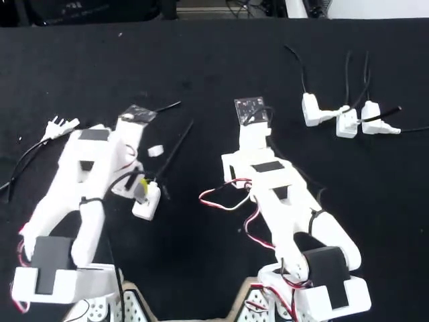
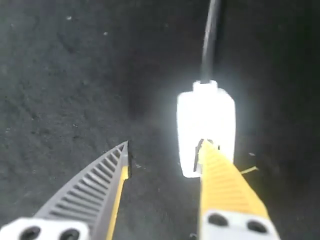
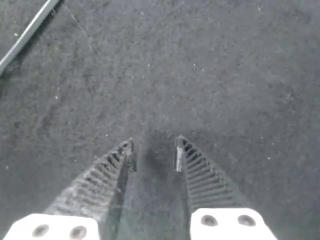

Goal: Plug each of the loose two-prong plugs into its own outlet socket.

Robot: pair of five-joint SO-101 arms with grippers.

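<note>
left end effector (image 2: 165, 145) wide, beside white corded block (image 2: 205, 115) | i'd centre it before closing | right end effector (image 3: 155, 141) narrow, empty

**Black cloth, cluttered far edge**

A black cloth (image 1: 214, 60) flecked with pale lint lies under the left gripper (image 2: 164, 144) and the right gripper (image 3: 155, 141) alike. Well beyond both, past the cloth's far edge, sit tangled dark cables (image 1: 244, 8) and a white panel (image 1: 375, 8). Behind the grippers, a tan board (image 1: 137, 302) edges the cloth.
</note>
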